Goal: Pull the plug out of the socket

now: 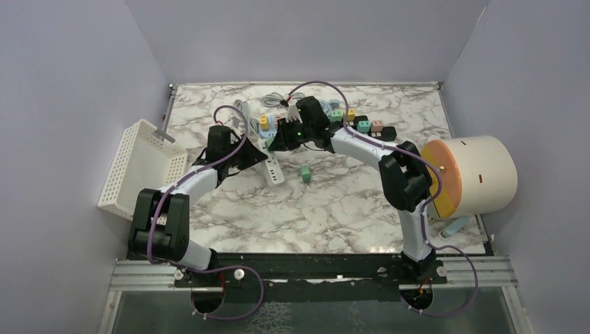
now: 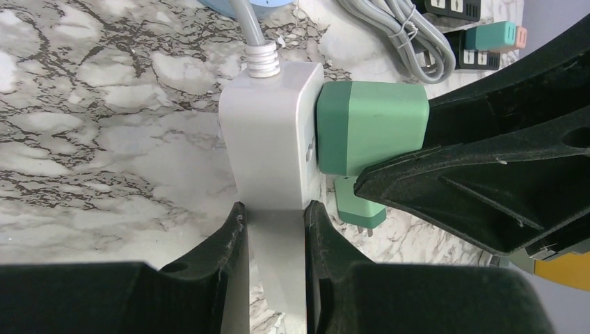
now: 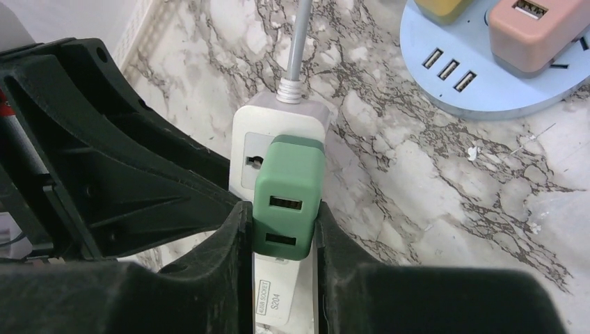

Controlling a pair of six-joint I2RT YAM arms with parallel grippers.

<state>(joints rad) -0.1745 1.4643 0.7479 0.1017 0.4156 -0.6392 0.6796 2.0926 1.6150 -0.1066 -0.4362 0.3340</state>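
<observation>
Green plug (image 3: 289, 181) is seated in the end outlet of the white socket strip (image 2: 268, 139), mid-counter (image 1: 334, 209), just in front of the clutter at the back.

Right hand (image 3: 282, 209) is narrow and clamped on the plug's two flat sides. Left hand (image 2: 275, 209) is narrow too, pinching the strip body just below the plug.

Handling, my read:
- Plug is a small rigid plastic cube, light, with a smooth shell, so slip risk is real under pull. The flat sides are the right place to hold; keep the grip low, near the socket face.
- Resistance is all prong friction. Pull straight along the prongs; no rocking, or they bind.
- Strip is light and would ride along unless pinned, so the left grip matters.

Nearby:
- Strip cord (image 3: 299, 42) runs off toward the back and may tug.
- Loose green adapter (image 1: 305, 174) lies on the counter just beside the strip.
- Blue USB hub (image 3: 487, 90) and grey cable bundle (image 2: 410, 42) sit near.
- The two hands are tight together, so finger clash is the main obstruction.
</observation>
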